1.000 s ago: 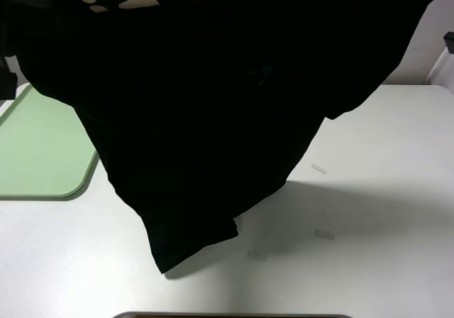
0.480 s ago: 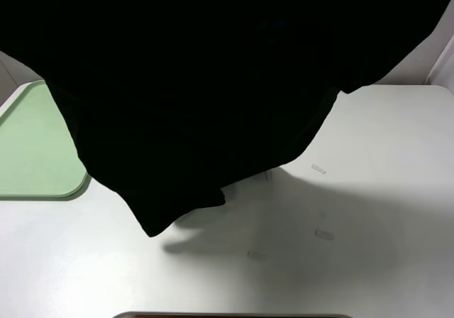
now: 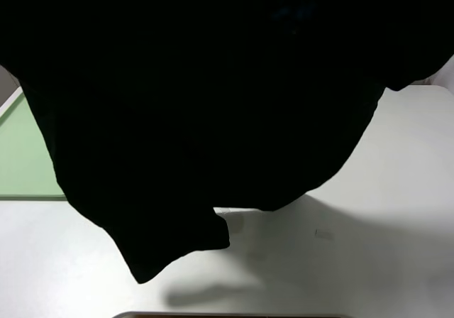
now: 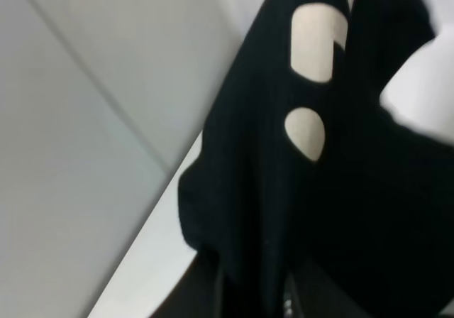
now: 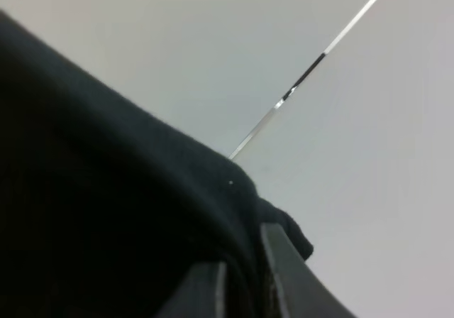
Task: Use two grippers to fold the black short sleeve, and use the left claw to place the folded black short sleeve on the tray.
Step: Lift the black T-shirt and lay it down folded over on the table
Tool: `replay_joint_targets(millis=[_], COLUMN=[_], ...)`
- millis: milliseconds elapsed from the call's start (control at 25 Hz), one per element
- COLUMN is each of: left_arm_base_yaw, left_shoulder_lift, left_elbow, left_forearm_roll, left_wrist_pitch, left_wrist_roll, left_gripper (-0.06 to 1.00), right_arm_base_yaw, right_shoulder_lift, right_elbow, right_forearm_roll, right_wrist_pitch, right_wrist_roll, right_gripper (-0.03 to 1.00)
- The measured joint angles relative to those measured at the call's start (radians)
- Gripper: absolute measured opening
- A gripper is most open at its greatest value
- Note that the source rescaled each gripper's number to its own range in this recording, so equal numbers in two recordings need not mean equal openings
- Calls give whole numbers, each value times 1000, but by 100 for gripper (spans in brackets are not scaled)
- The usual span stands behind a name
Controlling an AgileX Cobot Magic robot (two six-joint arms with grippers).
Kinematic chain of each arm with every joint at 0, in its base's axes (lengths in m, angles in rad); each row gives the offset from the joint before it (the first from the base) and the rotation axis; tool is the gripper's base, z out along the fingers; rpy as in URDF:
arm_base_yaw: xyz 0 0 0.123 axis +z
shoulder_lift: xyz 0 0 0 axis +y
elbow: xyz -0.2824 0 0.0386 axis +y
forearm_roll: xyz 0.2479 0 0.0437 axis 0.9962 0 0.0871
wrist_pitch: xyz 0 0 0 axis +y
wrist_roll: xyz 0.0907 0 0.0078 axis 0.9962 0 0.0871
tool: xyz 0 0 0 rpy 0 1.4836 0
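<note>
You hold the black cloth T-shirt with pale letters high above the white table. The left gripper and right gripper each pinch its cloth, jaws pressed close. No neat fold shows yet, I think. The flat pale-green plastic tray beside it has no shirt, so folding and placing are left.

the shirt hangs over the table, spread across most of its width, its lowest corner over the near left part. the tray lies on the table at the left edge, partly hidden behind the shirt. a small strip lies on the table right of that corner. the left gripper and right gripper each have shirt cloth between their jaws.
</note>
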Motion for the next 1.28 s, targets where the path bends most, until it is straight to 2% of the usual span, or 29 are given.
replay_joint_targets(millis=[160, 280, 520, 680, 960, 1160, 1280], left_arm_base_yaw=[-3, -7, -10, -10, 32, 74, 83], left_shoulder_lift=[86, 198, 437, 572, 758, 835, 852], left_elbow=[-5, -8, -8, -11, -12, -16, -16], left_forearm_roll=[213, 411, 717, 837, 1006, 1112, 1143], left_wrist_pitch=[-69, -115, -206, -256, -398, -473, -480], left_wrist_roll=[-118, -255, -499, -564, -595, -599, -596], left_gripper=[4, 4, 3, 3, 3, 3, 3], right_arm_base_yaw=[0, 1, 2, 2, -9, -12, -12], right_shoulder_lift=[202, 397, 757, 926, 1125, 1191, 1228], right_elbow=[-85, -165, -329, -406, -447, -447, -451], right_forearm_roll=[-1, -1, -4, -20, -72, -97, -150], right_wrist_pitch=[-27, -35, -38, -77, -266, -299, -242], right_wrist_roll=[2, 3, 3, 3, 3, -24, -146], right_gripper=[3, 3, 3, 3, 3, 3, 3])
